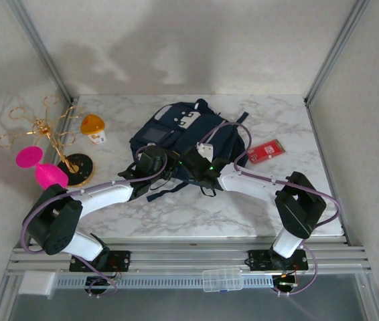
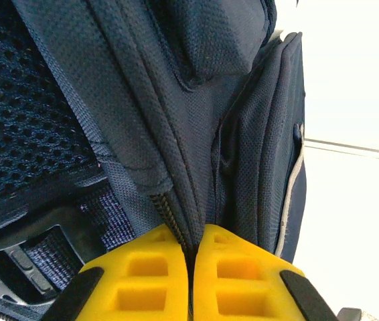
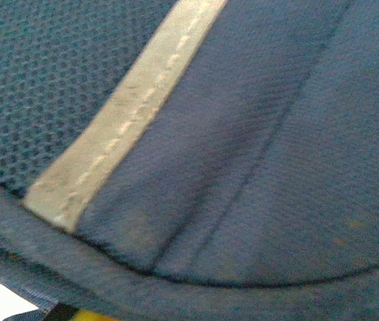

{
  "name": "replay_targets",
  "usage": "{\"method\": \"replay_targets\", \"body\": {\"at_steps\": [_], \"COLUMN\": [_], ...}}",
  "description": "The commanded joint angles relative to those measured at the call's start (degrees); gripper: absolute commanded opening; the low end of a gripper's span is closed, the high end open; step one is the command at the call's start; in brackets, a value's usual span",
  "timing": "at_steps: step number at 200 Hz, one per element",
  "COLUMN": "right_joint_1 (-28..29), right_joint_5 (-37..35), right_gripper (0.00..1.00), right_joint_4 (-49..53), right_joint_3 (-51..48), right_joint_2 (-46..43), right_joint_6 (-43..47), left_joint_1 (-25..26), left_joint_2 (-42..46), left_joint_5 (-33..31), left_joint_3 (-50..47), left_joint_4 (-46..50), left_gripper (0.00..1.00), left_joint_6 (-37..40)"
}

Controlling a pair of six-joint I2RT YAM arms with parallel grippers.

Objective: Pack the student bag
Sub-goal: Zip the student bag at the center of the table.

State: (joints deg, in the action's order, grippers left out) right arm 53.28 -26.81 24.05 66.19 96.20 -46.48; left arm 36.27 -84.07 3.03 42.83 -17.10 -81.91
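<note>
The left fingers (image 2: pixel 176 257) are closed tight on a fold of the student bag (image 1: pixel 176 134), right by its zipper (image 2: pixel 166 207). The bag lies in the middle of the counter (image 1: pixel 176 214), a bit toward the back. The right fingers (image 1: pixel 201 167) are down on the bag's near edge, next to the left ones. They are so close to the cloth that I cannot tell if they are open or closed.

What could go wrong? The left fingers hold only a thin bit of cloth. I think it could slip out if the arm pulls hard. The counter looks smooth, so the whole bag could slide along and not open. A dark strap (image 1: pixel 159 192) lies loose at the near side and could catch on an arm. The red packet (image 1: pixel 265 152) lies apart on the right, and a sliding bag could bump it.

The counter is white with grey marble lines. On its left side are a gold stand with hooks (image 1: pixel 42 130), a pink toy (image 1: pixel 39 167) and a small orange-topped pot (image 1: pixel 94 128). Pale walls (image 1: pixel 189 40) and metal posts (image 1: pixel 337 53) stand around it.
</note>
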Motion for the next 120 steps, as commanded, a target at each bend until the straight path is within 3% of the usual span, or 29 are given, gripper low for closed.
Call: {"method": "replay_targets", "body": {"at_steps": [1,35,59,95,120], "right_joint_1": [-1.4,-1.9,-3.2,-3.8,-2.2], "right_joint_5": [-5.7,-4.6,-2.4,-6.6,4.2], "right_gripper": [0.08,0.0,0.0,0.0,0.0], "right_joint_4": [-0.5,1.3,2.2,5.3,-0.5], "right_joint_3": [-0.1,-3.1,-7.0,-12.1,-14.0], "right_joint_2": [-3.6,-8.1,-12.5,-18.3,-19.8], "right_joint_6": [4.4,7.6,10.0,12.7,16.6], "left_joint_1": [-0.8,-3.9,-6.9,-12.2,-15.7], "left_joint_2": [1.9,2.4,2.5,2.7,1.4], "left_joint_5": [-2.5,-3.0,-2.1,1.4,5.3], "left_joint_3": [2.1,2.7,2.9,2.5,4.1], "left_joint_4": [1.7,4.8,6.9,8.6,9.7], "left_gripper": [0.0,0.0,0.0,0.0,0.0], "left_joint_6": [2.8,5.9,8.5,13.2,17.3]}}
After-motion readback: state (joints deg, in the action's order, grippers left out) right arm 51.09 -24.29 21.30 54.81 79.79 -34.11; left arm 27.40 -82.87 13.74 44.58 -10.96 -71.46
